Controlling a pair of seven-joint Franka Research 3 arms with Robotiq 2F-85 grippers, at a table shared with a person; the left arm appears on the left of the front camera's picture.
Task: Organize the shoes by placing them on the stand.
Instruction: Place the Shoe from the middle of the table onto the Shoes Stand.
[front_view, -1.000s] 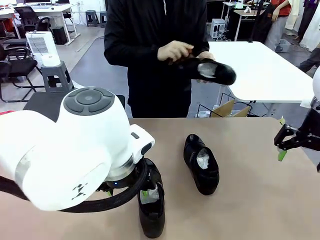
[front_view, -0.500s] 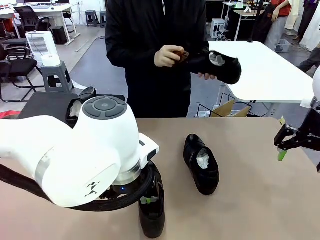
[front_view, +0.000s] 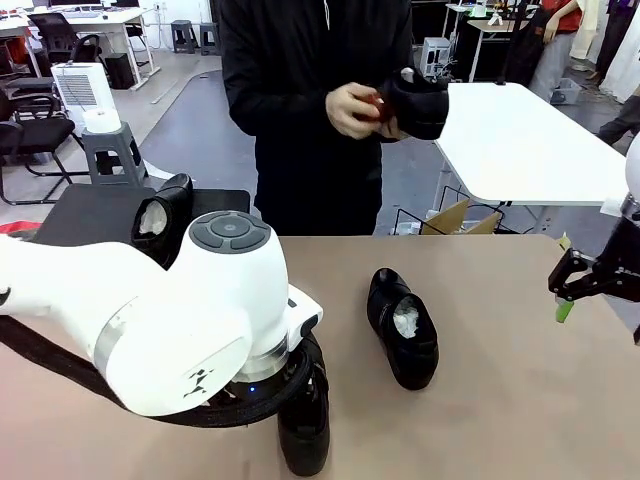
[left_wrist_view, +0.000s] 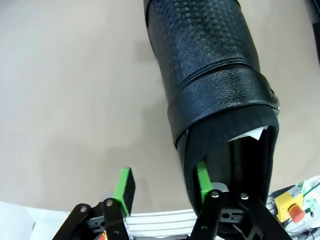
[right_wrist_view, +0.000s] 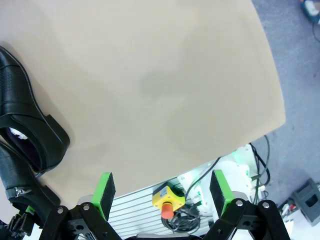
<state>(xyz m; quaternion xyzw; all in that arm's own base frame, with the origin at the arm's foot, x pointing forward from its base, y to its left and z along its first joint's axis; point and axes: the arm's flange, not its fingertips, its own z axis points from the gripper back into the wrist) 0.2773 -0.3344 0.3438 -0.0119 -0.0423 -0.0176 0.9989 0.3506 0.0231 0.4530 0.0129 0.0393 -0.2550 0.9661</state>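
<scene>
The stand (front_view: 75, 212) holds one shoe (front_view: 163, 215) at the far left; the left arm (front_view: 150, 320) has swung aside, so that shoe shows now; the left gripper (left_wrist_view: 162, 176) has begun closing on the heel side of the near shoe (left_wrist_view: 205, 75), one finger inside, not squeezing yet; the right gripper (right_wrist_view: 162, 182) hangs wide open, holding nothing; lifting comes next, I think.

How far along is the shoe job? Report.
Done: one shoe sits on the stand. In hand: the left end effector straddles the near shoe's side wall, not yet clamped. Left: the middle shoe on the table, and the shoe in the person's hands.
</scene>
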